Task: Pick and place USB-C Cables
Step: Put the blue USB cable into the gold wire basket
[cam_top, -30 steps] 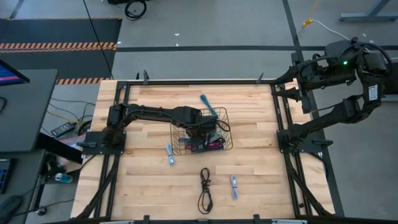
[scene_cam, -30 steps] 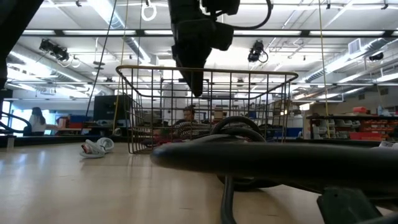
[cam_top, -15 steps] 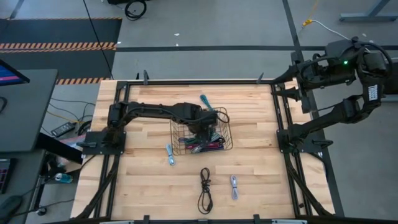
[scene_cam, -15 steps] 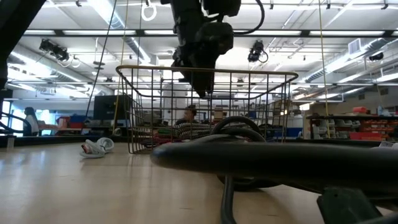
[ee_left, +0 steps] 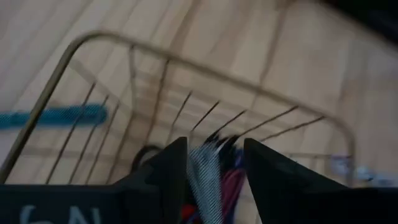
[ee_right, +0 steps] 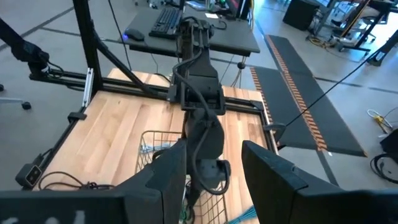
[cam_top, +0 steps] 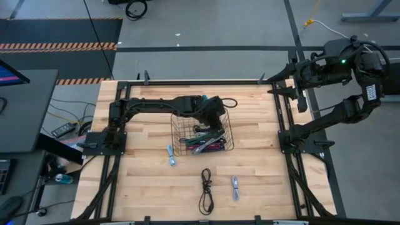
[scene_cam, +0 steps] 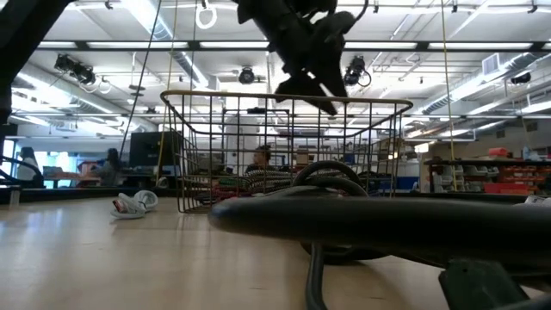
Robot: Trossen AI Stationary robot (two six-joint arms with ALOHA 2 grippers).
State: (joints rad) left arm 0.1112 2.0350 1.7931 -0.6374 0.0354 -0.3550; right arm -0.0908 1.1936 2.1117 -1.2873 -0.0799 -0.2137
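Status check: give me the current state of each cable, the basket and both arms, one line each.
Dark wire-mesh basket: upright, holding several cables.
Teal cable bundle: on table, outside basket's far side.
Pale blue-grey cable bundle: on table, left of basket.
Long black cable: on table, near edge.
Second pale cable bundle: on table, beside it.
Left gripper: above basket, jaws open, empty.
Right gripper: parked off-table, jaws open.

No text, label, brand, number or sign can be read on anything in these views except letters like "GN" on the left gripper.
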